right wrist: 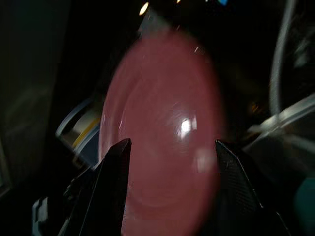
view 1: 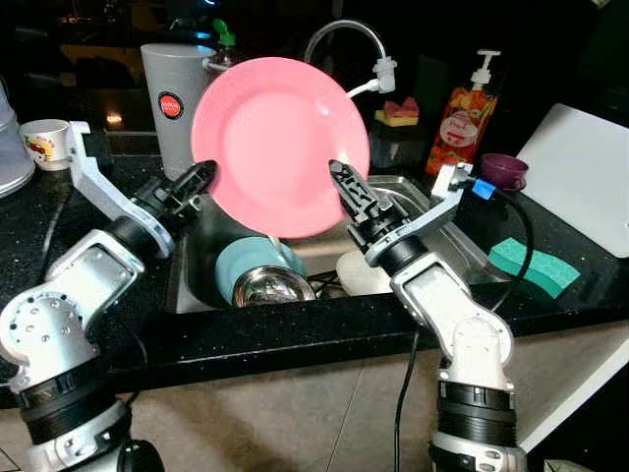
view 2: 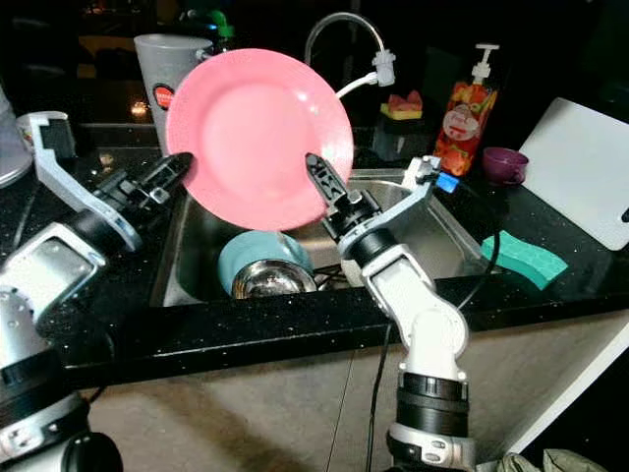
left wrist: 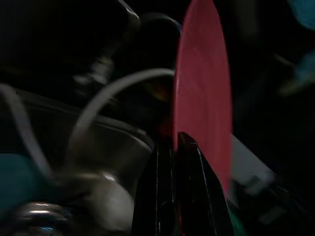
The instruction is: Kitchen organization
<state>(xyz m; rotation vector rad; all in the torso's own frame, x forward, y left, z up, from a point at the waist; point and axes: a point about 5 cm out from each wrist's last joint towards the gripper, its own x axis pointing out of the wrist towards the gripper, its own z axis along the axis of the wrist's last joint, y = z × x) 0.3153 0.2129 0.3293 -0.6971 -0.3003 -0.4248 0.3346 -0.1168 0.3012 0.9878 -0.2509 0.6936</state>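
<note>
Black speckled countertop [view 1: 295, 339] around a steel sink [view 1: 447, 241]; green sponge [view 1: 534, 265], purple cup [view 1: 503, 170], white mug [view 1: 44, 143], soap bottle [view 1: 460, 118] resting on it

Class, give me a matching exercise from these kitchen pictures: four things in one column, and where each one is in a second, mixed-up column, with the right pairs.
Things
1. pink plate
2. steel bowl
3. green sponge
4. purple cup

Places
A. lying flat on the counter right of the sink
B. held up over the sink by the left gripper
C. down in the sink
D. on the counter beside the soap bottle

Pairs: 1-B, 2-C, 3-A, 4-D
</note>
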